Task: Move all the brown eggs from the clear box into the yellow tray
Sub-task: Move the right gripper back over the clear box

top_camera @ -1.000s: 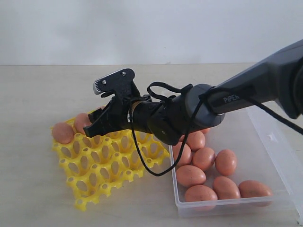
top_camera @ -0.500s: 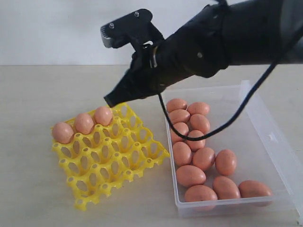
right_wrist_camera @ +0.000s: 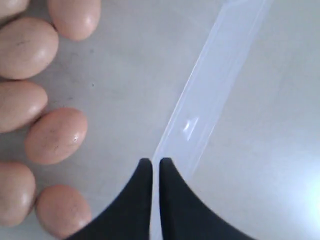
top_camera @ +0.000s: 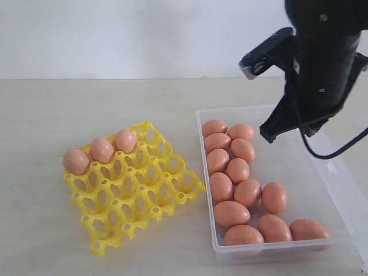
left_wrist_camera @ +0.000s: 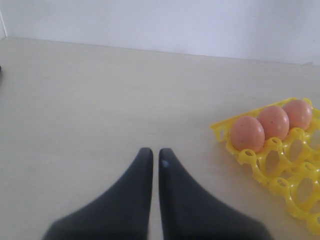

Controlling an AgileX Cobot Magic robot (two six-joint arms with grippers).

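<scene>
Currently, the table (top_camera: pixel 86 109) is taken up by the clear box (top_camera: pixel 313 178) on the right and, just beside it, the yellow tray (top_camera: pixel 144 192). The right gripper (top_camera: pixel 268 134) is hung above the box's bare half, jaws pressed together on nothing. The left gripper (left_wrist_camera: pixel 152 154) is seen well above the tabletop, off to the side away from the tray, likewise closed and empty. Three brown eggs (top_camera: pixel 102 149) are seated along one tray edge; the rest are clustered in the box along its tray-side wall.

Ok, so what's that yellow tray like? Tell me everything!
The yellow tray is bright plastic, a square grid of cup-shaped cells with holes and scalloped edges. It lies flat on the pale table, turned cornerwise, close beside the clear box. Three brown eggs sit in one edge row; the rest are empty.
</scene>
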